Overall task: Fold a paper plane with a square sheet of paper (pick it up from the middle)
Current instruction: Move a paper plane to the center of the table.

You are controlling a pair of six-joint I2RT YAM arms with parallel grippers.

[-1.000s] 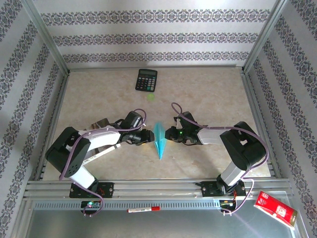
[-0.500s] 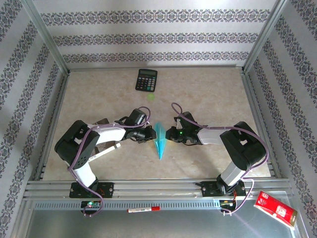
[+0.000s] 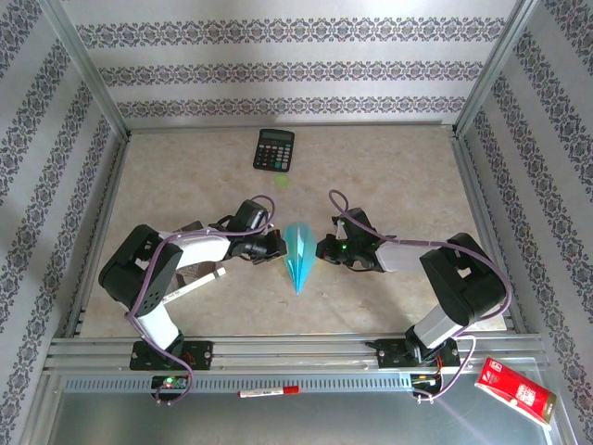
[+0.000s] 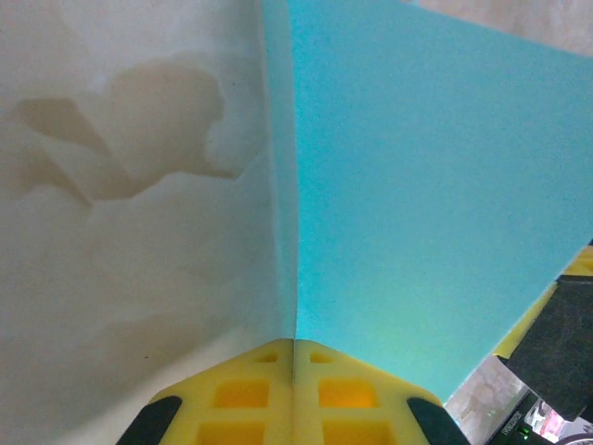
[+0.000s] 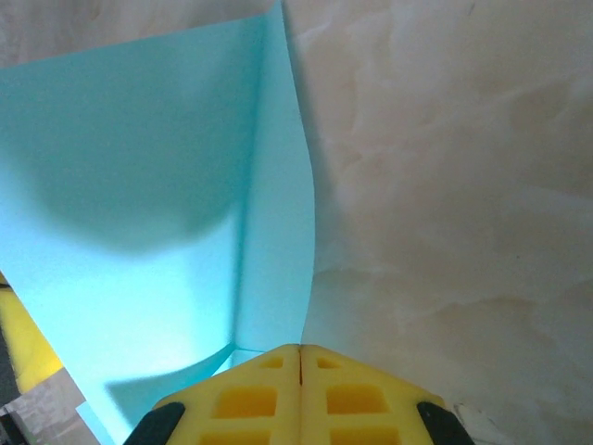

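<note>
The square sheet of paper, light cyan, is folded into a pointed paper plane [image 3: 298, 255] in the middle of the marble table, nose toward the near edge. My left gripper [image 3: 279, 248] is shut on the plane's left wing edge. In the left wrist view the cyan plane [image 4: 417, 185] runs straight into the seam of the left gripper [image 4: 293, 345], whose yellow jaws are closed. My right gripper [image 3: 321, 248] pinches the right wing. There, the plane [image 5: 139, 185] shows a curved flap meeting the right gripper [image 5: 299, 350], jaws pressed together.
A black calculator [image 3: 274, 149] lies at the back of the table [image 3: 398, 176]. A dark brown object with a white stick beside it sits under the left arm. A red carton [image 3: 515, 390] and a red-tipped pen [image 3: 269, 392] lie on the metal shelf in front of the arm bases.
Both grippers have closed on the plane's wings. The plane's back end has spread wider, and the two grippers have drawn slightly apart, the left one also away from the near edge.
</note>
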